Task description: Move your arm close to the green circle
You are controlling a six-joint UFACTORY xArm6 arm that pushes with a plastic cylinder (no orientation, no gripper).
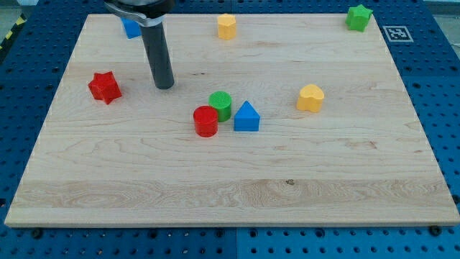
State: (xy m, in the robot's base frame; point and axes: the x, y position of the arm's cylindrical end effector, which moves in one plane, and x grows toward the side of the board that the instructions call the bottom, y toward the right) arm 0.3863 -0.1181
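Note:
The green circle (221, 105) stands near the middle of the wooden board (230, 187). It touches the red circle (205, 121) at its lower left, and the blue triangle (246, 116) sits just to its right. My tip (165, 85) rests on the board up and to the left of the green circle, about a block's width or two away, touching no block.
A red star (105, 87) lies to the left of my tip. A blue block (131, 28), partly hidden by the rod, and a yellow block (227, 26) sit near the top edge. A green star (358, 17) is at the top right. A yellow block (310, 98) lies right of centre.

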